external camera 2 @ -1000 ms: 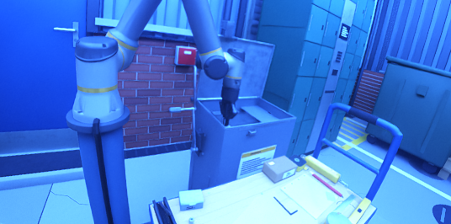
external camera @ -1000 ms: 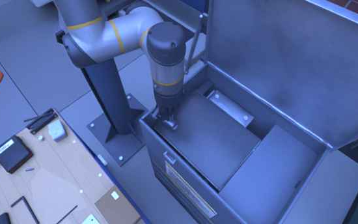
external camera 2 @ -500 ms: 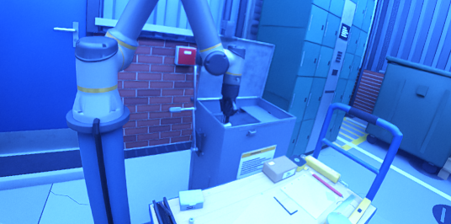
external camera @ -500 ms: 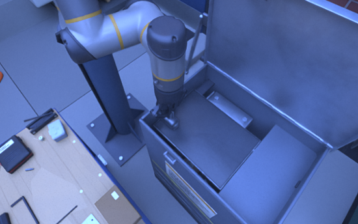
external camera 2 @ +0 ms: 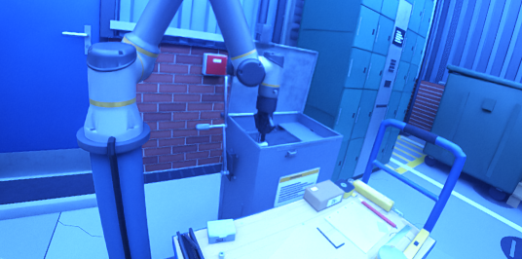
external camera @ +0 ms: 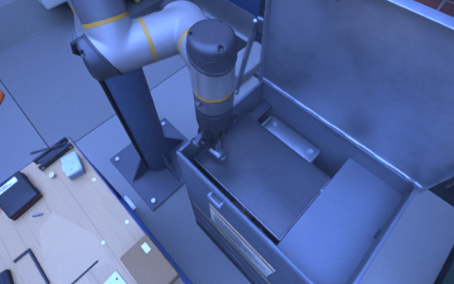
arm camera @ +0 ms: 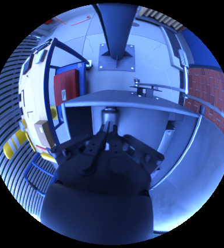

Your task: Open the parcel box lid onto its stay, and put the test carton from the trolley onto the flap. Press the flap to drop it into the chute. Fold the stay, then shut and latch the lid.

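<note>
The dark flap (external camera: pixel 263 173) lies inside the open parcel box (external camera 2: pixel 282 152), and my gripper (external camera: pixel 218 155) points down at the flap's near left corner, closed on the flap's small round knob. In the wrist camera the fingers (arm camera: pixel 108 127) meet just inside the box's front wall. The lid (external camera: pixel 370 78) stands upright behind the box. A thin stay rod (external camera: pixel 244 53) runs up along its left side. The test carton (external camera 2: pixel 323 194) sits on the trolley (external camera 2: pixel 311 228) in front of the box. It also shows as a brown box (arm camera: pixel 42 132) in the wrist camera.
A grey plate (external camera: pixel 341 218) covers the right part of the box interior. My arm's pedestal (external camera: pixel 139 124) stands bolted to the floor left of the box. The trolley carries small items (external camera: pixel 15 194) and has a blue handle (external camera 2: pixel 414 169). Lockers (external camera 2: pixel 365 52) stand behind.
</note>
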Controlling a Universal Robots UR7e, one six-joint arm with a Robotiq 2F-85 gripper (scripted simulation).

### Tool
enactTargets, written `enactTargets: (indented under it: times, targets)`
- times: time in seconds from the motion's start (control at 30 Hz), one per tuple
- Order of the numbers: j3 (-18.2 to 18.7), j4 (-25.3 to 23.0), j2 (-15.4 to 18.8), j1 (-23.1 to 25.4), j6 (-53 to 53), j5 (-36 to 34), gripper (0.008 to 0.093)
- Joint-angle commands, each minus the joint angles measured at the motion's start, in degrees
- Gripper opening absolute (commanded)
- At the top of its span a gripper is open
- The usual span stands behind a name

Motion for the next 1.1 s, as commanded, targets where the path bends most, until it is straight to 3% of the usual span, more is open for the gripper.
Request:
enactTargets:
  times: [0.0, 0.4, 1.07]
  targets:
    - [0.0, 0.1, 0.0, 0.0, 0.0, 0.0, 0.008]
    - [-0.4, 3.0, -2.6, 0.0, 0.0, 0.0, 0.008]
    - [-2.6, 13.5, -10.9, 0.0, 0.0, 0.0, 0.008]
